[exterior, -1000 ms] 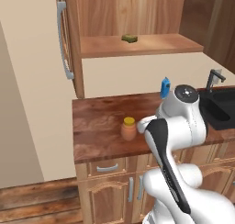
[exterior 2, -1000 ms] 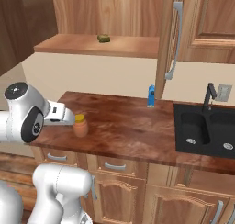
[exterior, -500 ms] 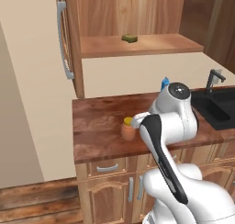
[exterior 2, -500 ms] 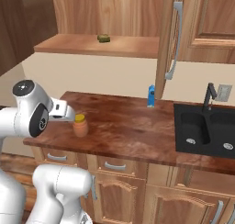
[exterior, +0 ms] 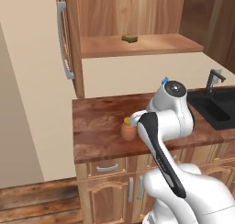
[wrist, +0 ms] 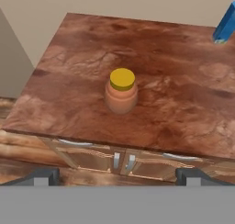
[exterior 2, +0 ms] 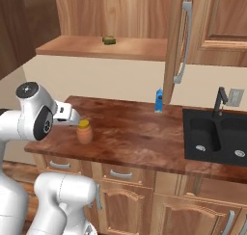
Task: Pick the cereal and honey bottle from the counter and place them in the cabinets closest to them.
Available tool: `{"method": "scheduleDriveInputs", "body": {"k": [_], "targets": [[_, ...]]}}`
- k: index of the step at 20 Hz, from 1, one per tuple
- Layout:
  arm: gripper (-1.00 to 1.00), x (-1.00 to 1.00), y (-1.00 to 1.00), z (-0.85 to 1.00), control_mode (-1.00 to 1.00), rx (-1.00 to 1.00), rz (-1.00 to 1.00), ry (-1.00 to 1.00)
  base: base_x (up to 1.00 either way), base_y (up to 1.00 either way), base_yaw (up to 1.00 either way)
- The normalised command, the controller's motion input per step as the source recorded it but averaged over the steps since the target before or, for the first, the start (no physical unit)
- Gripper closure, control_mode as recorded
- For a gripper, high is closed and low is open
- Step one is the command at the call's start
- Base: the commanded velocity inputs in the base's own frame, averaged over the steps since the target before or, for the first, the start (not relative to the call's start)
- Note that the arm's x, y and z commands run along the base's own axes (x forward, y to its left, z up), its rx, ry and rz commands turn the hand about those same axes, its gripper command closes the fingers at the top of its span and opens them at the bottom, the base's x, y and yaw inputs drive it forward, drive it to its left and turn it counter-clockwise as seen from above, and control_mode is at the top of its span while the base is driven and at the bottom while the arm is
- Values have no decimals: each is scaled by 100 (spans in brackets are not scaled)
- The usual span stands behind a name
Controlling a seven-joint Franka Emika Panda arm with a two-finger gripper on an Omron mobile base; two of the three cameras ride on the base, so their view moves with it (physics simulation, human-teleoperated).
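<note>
Standing upright, squat amber honey bottle (wrist: pixel 121 92) wears yellow cap.

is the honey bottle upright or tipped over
Upright. The honey bottle stands on its base on the counter, yellow cap on top, seen the same way in the right base view.

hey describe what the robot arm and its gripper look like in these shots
The arm is glossy white with rounded, bulging links, a dark grey band along one link and dark round joint caps. The gripper shows two small dark grey finger tips, blocky and squared. No cables can be made out, but small white markings show on the joint caps.
</note>
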Motion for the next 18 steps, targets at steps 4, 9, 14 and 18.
{"method": "scheduleDriveInputs", "body": {"k": [4,9,14,18], "targets": [[-100,9,0,-16,-100,0,0,0,0,0,0],[-100,21,0,-23,-100,0,0,0,0,0,0],[-100,28,0,-19,-100,0,0,0,0,0,0],[-100,31,0,-17,-100,0,0,0,0,0,0]]}}
